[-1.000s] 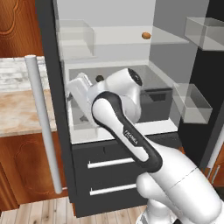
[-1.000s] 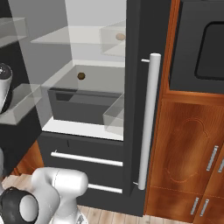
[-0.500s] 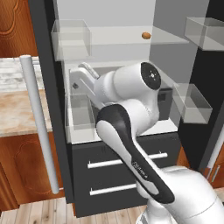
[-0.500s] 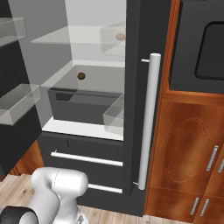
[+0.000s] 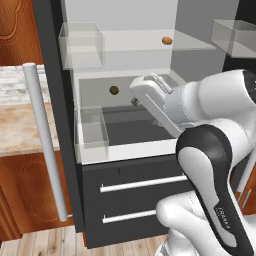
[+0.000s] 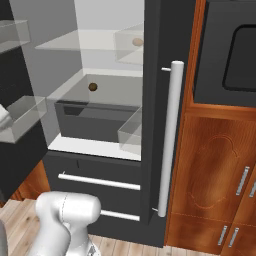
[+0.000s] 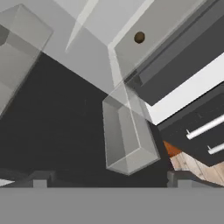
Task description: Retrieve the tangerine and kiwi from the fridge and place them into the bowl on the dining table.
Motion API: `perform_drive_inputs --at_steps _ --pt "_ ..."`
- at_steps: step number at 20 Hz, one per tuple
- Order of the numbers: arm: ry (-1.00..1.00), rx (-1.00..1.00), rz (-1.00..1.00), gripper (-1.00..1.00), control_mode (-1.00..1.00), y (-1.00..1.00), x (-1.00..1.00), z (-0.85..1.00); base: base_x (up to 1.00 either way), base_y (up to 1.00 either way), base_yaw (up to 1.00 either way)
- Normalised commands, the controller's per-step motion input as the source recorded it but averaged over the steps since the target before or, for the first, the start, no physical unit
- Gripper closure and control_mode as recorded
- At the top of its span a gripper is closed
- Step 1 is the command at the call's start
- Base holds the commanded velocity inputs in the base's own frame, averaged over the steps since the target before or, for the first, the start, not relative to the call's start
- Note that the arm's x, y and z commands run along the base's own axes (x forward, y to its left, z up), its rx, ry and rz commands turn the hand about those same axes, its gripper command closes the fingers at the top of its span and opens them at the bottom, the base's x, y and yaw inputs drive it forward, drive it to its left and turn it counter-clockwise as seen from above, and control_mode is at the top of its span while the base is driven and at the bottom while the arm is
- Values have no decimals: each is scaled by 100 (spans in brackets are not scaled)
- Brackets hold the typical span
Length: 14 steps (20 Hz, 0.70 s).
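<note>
Swung right since before, released pincer (image 7: 109, 177) faces clear boxy bin (image 7: 127, 135), round kiwi (image 7: 139, 37).

Arm (image 5: 210, 165): glossy white rounded shells w/ dark grey-black joint sections; small pale lettering printed on the dark forearm band, illegible. Wrist link is a pale, boxy white segment w/ a thin cable loop on top. Gripper (image 7: 109, 177): two small dark grey finger tips.

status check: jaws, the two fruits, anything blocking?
Gripper jaws open, empty, at the open dark grey fridge. Small orange-brown tangerine on upper shelf; dark brown kiwi on lower shelf, both untouched. Clear door bin isn't between hand and kiwi.
</note>
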Motion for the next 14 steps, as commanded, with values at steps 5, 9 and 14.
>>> perform_drive_inputs --at_steps 5,9,14 --pt "1 -33 2 -100 -100 -87 -31 1 0 0 0" --pt "1 -53 2 -100 -100 -64 -10 1 0 0 0" --pt "0 -44 3 -100 -100 -41 -15 5 0 0 0"
